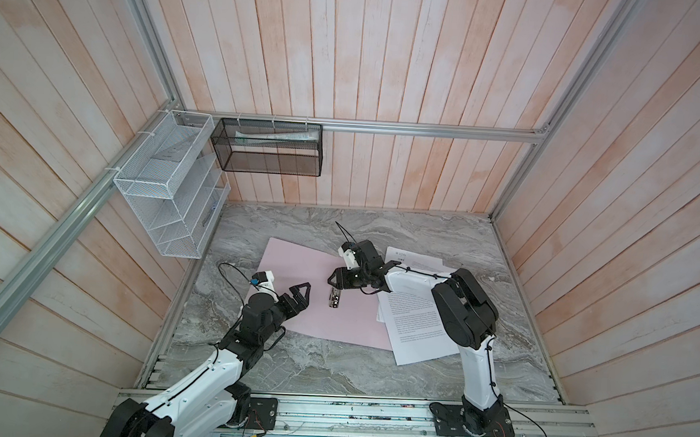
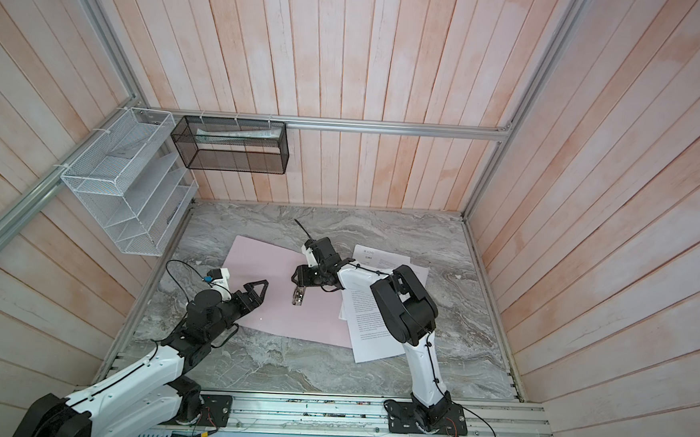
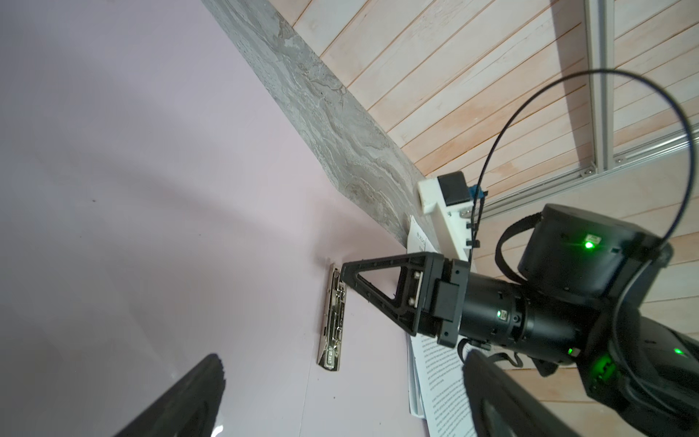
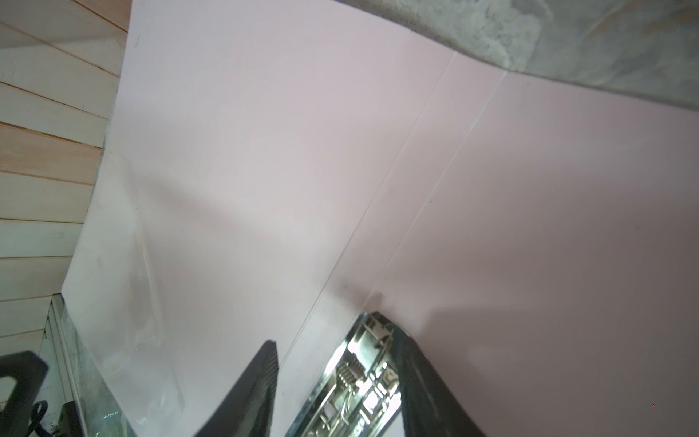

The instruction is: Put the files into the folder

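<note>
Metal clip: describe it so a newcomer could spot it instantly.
On the marble table lies an open pale pink folder. Near its middle fold sits the clip, a narrow silver strip: the only shiny metal, unlike the white printed files beside.

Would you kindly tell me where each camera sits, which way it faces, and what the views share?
Both top views: overhead on the robot's side, looking down at the table, folder, files, left arm, right arm, left tool and right tool.
Left wrist: on the left arm, facing across the folder to the clip and right tool; the left tool's fingers show.
Right wrist: on the right arm, facing along the folder's spine; the right tool's fingers straddle the clip.
Shared: all views show folder and clip.
</note>
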